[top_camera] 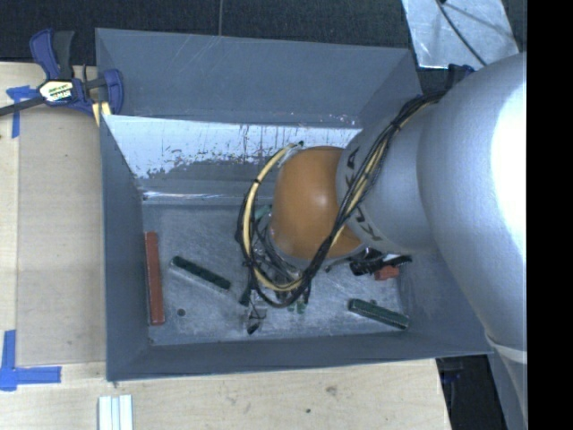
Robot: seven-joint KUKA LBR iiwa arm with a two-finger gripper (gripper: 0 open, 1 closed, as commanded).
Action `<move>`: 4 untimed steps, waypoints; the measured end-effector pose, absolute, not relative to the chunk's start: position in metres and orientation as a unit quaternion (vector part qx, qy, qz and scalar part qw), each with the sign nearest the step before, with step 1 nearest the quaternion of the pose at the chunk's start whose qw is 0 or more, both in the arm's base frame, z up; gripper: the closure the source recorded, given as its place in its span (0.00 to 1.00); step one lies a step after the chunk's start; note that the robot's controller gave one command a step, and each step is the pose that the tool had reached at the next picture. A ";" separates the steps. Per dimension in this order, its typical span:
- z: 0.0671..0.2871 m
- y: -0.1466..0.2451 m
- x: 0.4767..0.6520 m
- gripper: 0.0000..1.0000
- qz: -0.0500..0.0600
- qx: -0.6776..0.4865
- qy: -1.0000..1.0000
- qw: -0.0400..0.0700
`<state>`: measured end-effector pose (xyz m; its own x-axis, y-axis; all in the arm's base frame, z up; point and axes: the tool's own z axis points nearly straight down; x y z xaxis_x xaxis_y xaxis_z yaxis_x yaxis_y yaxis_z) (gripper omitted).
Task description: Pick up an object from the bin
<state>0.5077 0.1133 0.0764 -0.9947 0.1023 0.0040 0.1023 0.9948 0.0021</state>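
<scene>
You are early in the pick: nothing is lifted yet, and every loose thing you can see lies flat on the floor of the bin (pixel 125 267). The gripper (pixel 253 316) hangs low over the middle of the front part of the floor, under the orange cover (pixel 304 204) and its loop of cables (pixel 255 240). Whether it is spread or pressed together cannot be told from this view, and no thing can be seen in it. The nearest candidate is the dark green stick (pixel 201 273) just to its left, apart from it. Its long axis runs from upper left to lower right, the lower end pointing toward the gripper. A second dark green stick (pixel 378 313) lies well to the right near the front wall, slanted the same way but flatter. A red-brown bar (pixel 154 276) lies along the left wall, its long axis running from back to front. A small red and black piece (pixel 383 270) sits under the arm. By my judgement, the closing, the grasp and the lift all remain to be done.
</scene>
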 end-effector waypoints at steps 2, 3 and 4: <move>0.071 0.062 0.485 1.00 0.000 0.015 -1.000 -0.003; 0.152 0.086 0.531 1.00 0.000 0.143 -0.990 -0.005; 0.231 0.102 0.541 1.00 0.000 0.150 -0.989 -0.007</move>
